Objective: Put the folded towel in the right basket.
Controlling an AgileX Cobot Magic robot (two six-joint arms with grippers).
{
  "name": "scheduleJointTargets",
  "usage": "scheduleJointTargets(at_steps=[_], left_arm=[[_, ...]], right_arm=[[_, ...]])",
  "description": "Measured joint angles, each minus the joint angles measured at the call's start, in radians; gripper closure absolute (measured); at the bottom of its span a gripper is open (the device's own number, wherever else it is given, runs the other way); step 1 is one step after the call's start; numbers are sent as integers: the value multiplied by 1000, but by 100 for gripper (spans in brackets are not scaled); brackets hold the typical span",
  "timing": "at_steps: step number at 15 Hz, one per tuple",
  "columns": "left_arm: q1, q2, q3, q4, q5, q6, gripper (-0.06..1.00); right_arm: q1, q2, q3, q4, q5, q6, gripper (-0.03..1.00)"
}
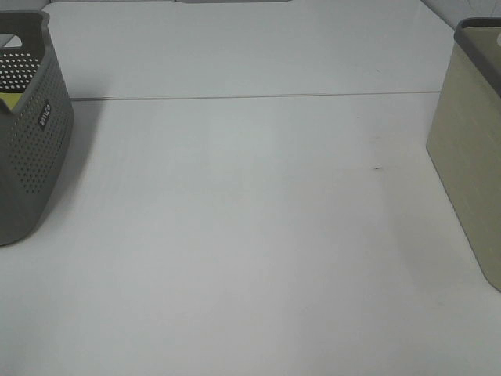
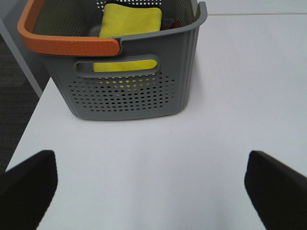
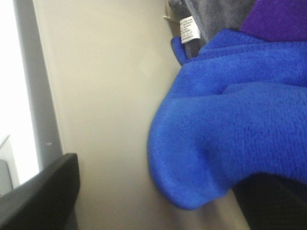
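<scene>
The blue folded towel [image 3: 235, 124] lies inside the beige right basket [image 1: 473, 149], against its inner wall [image 3: 105, 96], on top of grey and purple cloths. My right gripper [image 3: 158, 206] is inside that basket, jaws wide apart; the towel lies over one finger and the other finger [image 3: 43, 196] is clear of it. My left gripper [image 2: 151, 191] is open and empty above the table, facing the grey left basket [image 2: 134, 91]. Neither gripper shows in the exterior high view.
The grey perforated left basket [image 1: 27, 133] has an orange handle [image 2: 62, 43] and holds a yellow towel [image 2: 129, 21]. The white table [image 1: 250, 235] spans between the two baskets. The table's left edge drops to a dark floor [image 2: 14, 96].
</scene>
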Motion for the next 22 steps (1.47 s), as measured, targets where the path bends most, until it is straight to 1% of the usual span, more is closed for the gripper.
scheduleJointTargets(at_steps=[3,5,6,8,9,10,12,13,14,16,17,19,20,21,22], left_arm=[[0,0,0,0,0,0,-5],[0,0,0,0,0,0,-5],[0,0,0,0,0,0,-5],[0,0,0,0,0,0,-5],[0,0,0,0,0,0,-5],[0,0,0,0,0,0,-5],[0,0,0,0,0,0,-5],[0,0,0,0,0,0,-5],[0,0,0,0,0,0,-5],[0,0,0,0,0,0,-5],[0,0,0,0,0,0,-5],[0,0,0,0,0,0,-5],[0,0,0,0,0,0,-5],[0,0,0,0,0,0,-5],[0,0,0,0,0,0,-5]], right_arm=[[-1,-99,0,-15,51,-4,13],[-1,-201,0,-25,54,-14,12],[14,-250,0,-13,58,-24,12],[182,-361,-3,3,67,-124,12],[182,-361,-3,3,67,-124,12],[293,-419,-3,-34,86,-149,12],[401,-532,-3,-147,143,-150,12],[456,-691,-3,-241,233,-97,12],[465,-729,-3,-261,260,-79,12],[470,-925,-3,-349,370,-11,12],[470,-1030,-2,-395,402,61,12],[470,-1213,4,-476,446,258,12],[470,-1289,4,-506,478,321,12],[470,-1359,6,-535,526,342,12],[470,-1405,8,-574,549,357,12]])
